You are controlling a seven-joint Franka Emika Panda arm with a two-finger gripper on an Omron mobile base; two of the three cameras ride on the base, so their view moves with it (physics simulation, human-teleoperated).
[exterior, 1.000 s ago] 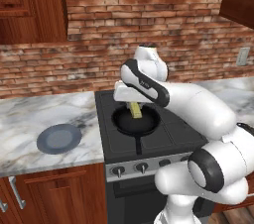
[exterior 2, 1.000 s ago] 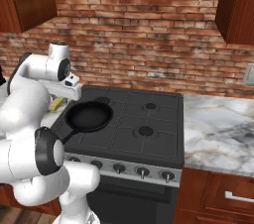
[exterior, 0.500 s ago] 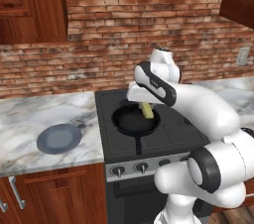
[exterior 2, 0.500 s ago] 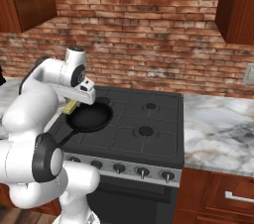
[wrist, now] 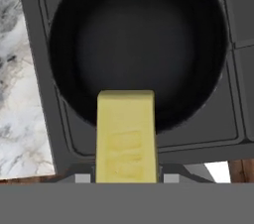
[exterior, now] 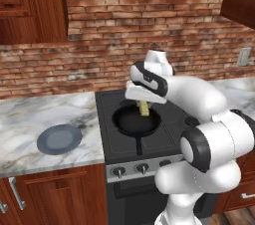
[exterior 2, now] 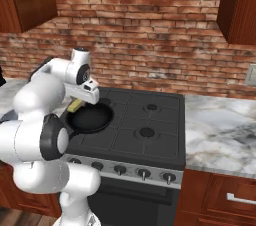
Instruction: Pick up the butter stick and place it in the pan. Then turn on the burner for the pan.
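One tool (exterior: 143, 103) is clamped on the single butter stick (exterior: 144, 108), holding it in the air just above the one black frying pan (exterior: 135, 121), which sits on the near left burner of the stove (exterior: 169, 124). In the hand view the butter stick (wrist: 126, 136) hangs over the pan's (wrist: 139, 44) rim. One grey-blue plate (exterior: 59, 138) lies on the marble counter (exterior: 35, 119), left of the stove and well apart from the pan.

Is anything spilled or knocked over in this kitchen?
No, nothing stands out. The butter stick hangs in the shut gripper above the pan, and the plate lies flat on the counter.
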